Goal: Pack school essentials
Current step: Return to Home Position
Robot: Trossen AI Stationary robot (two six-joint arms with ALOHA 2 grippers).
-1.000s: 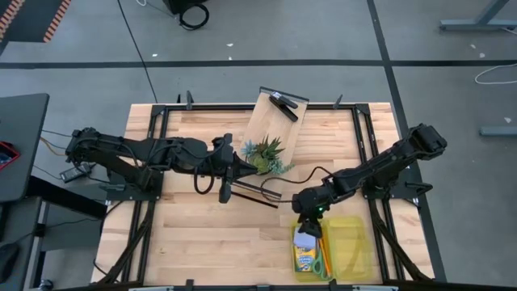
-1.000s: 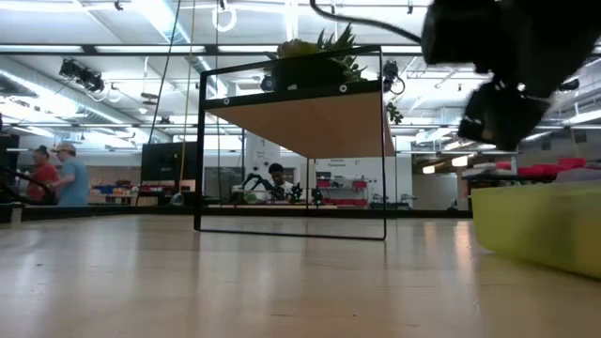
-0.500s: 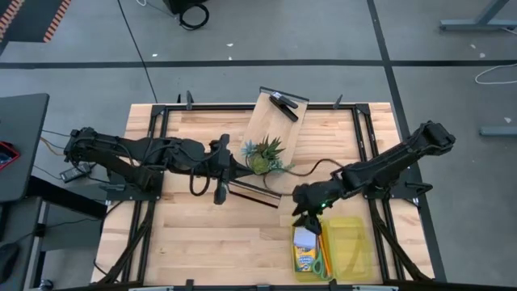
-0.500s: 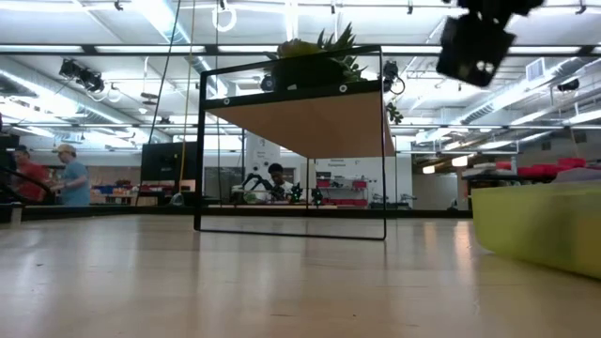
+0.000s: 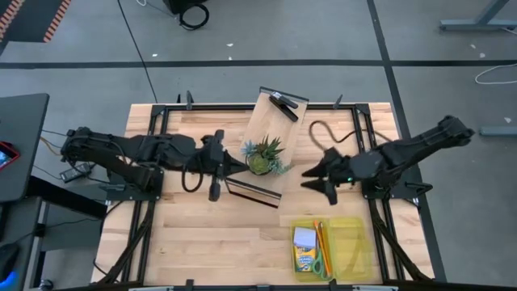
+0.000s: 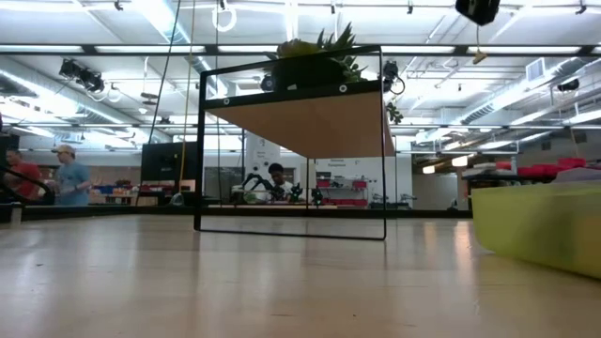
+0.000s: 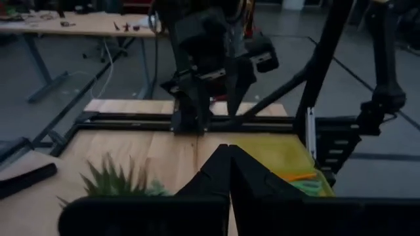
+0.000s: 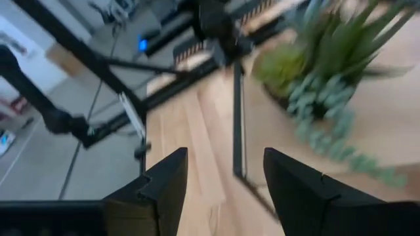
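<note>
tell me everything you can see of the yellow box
The yellow box is a translucent, plastic-looking tray, rectangular with rounded corners, lying flat and open on the wooden table, below the right arm in the high view. Its left half holds a crayon box, a pale pad, an orange pencil and green scissors; its right half is bare. No gripper touches it.

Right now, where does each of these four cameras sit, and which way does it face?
High view: above the table, looking straight down; both arms show, left fingers and right fingers flanking the plant.
Low view: at tabletop height, looking level into the room; only a dark arm part shows.
Left wrist view: on that wrist, facing the right arm past shut fingers.
Right wrist view: on that wrist, facing the plant past open fingers.
Shared: the plant, in all four.
</note>
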